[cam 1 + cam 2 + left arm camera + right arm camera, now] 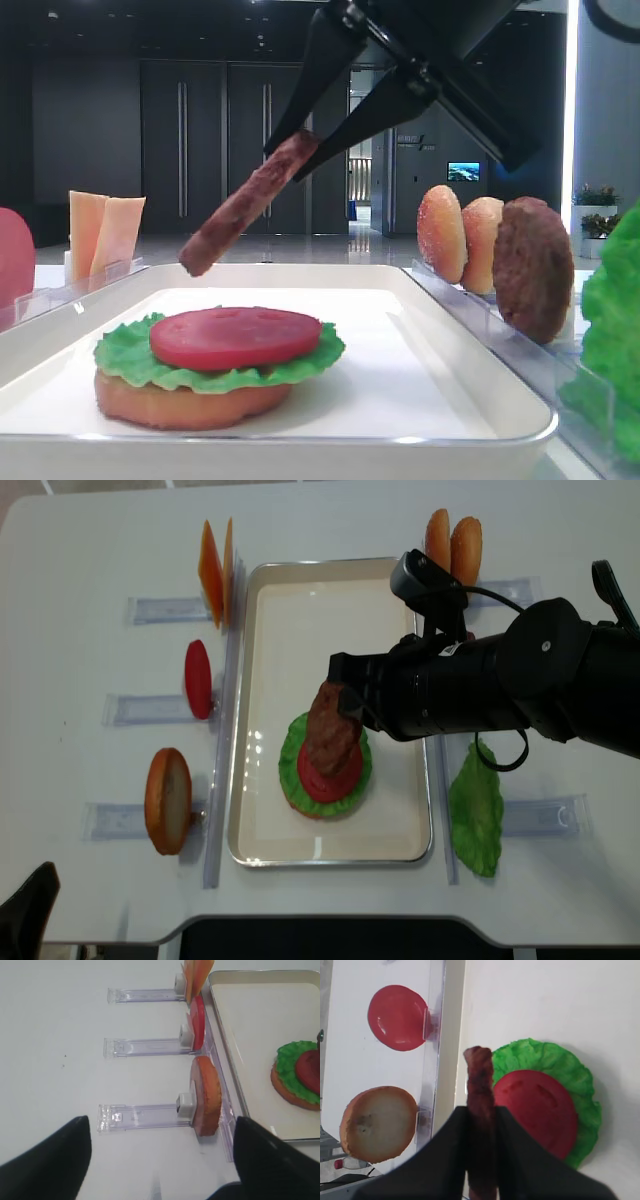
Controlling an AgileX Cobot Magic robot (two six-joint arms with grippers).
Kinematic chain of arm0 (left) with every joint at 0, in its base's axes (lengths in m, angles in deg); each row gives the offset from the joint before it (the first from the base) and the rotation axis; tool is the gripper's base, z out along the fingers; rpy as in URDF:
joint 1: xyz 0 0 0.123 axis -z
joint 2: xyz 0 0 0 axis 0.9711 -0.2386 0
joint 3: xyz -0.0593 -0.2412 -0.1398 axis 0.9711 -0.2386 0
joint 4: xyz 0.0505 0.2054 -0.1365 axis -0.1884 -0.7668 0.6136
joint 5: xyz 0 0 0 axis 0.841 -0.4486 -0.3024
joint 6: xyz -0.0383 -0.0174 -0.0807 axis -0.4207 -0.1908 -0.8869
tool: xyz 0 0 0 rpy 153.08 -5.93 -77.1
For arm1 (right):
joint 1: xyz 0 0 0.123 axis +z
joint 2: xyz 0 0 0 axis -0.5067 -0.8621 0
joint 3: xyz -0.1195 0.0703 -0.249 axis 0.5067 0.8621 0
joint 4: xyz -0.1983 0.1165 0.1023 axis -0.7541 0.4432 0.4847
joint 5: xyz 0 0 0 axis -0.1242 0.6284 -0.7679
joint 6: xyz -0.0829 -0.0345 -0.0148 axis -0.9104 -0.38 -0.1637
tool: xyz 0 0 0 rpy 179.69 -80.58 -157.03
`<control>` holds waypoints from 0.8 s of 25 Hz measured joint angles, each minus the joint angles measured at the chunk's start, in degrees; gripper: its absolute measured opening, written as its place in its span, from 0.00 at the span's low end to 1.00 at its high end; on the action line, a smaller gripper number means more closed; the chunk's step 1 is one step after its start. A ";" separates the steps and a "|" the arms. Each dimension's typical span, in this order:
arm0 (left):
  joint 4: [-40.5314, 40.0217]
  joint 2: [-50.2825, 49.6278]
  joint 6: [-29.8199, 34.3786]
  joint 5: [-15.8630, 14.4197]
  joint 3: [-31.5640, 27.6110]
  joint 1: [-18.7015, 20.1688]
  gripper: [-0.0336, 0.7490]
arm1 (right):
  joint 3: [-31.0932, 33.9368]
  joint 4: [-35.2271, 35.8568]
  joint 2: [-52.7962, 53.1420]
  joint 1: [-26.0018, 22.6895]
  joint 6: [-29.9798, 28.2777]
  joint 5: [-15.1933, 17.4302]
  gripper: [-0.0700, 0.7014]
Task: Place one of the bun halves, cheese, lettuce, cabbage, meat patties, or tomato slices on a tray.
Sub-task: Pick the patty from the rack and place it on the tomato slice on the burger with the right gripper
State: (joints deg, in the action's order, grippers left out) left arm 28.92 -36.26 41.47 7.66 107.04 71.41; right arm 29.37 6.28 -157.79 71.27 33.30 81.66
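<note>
My right gripper (318,140) pinches a patty (250,203) tight between its fingers, tomato (236,337) and lettuce (130,356) below them. Left gripper (160,1160) fingers spread, released.

The white rectangular tray (255,630) has bare floor across its far half and along its near edge; only the stack of bun half, frilly green lettuce (292,742) and smooth red tomato slice (325,775) stands in its middle. The right hand (315,150), clamped on a rough brown meat patty (245,210), hangs above that stack with clear air between. Along the tray's left rim, clear plastic holders (145,1047) stand the pale-orange cheese slices (215,570), a red disc (197,678) and a bun half (168,800) upright, narrowing sideways entry. The white surface (55,1025) further left is open.
</note>
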 joint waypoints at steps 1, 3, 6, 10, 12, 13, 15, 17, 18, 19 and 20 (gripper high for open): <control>0.00 0.00 0.00 0.00 0.00 0.00 0.93 | 0.06 1.31 -0.28 0.10 -1.21 -0.10 0.23; 0.00 0.00 0.00 0.00 0.00 0.00 0.93 | 0.06 5.42 -1.08 0.48 -5.12 -0.26 0.23; 0.00 0.00 0.00 0.00 0.00 0.00 0.93 | 0.06 12.22 -2.45 0.87 -11.89 -1.09 0.23; 0.00 0.00 0.00 0.00 0.00 0.00 0.93 | 0.06 17.80 -3.89 0.87 -17.46 -0.08 0.23; 0.00 0.00 0.00 0.00 0.00 0.00 0.93 | 0.06 18.43 -4.90 0.87 -18.14 0.86 0.23; 0.00 0.00 0.00 0.00 0.00 0.00 0.93 | 0.06 18.64 -5.50 0.87 -18.43 1.20 0.23; 0.00 0.00 0.00 0.00 0.00 0.00 0.93 | 0.06 19.68 -6.50 0.87 -19.64 1.55 0.23; 0.00 0.00 0.00 0.00 0.00 0.00 0.93 | 0.06 21.57 -6.86 0.87 -21.40 1.74 0.23; 0.00 0.00 0.00 0.00 0.00 0.00 0.93 | 0.06 22.77 -6.93 0.87 -22.58 1.80 0.23; 0.00 0.00 0.00 0.00 0.00 0.00 0.93 | 0.06 23.83 -6.93 0.87 -23.60 1.92 0.23; 0.00 0.00 0.00 0.00 0.00 0.00 0.93 | 0.06 25.16 -6.93 0.87 -24.84 1.99 0.23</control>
State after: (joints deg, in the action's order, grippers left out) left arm 28.92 -36.26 41.47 7.66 107.04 71.41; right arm 29.43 31.45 -164.71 72.14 8.47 83.64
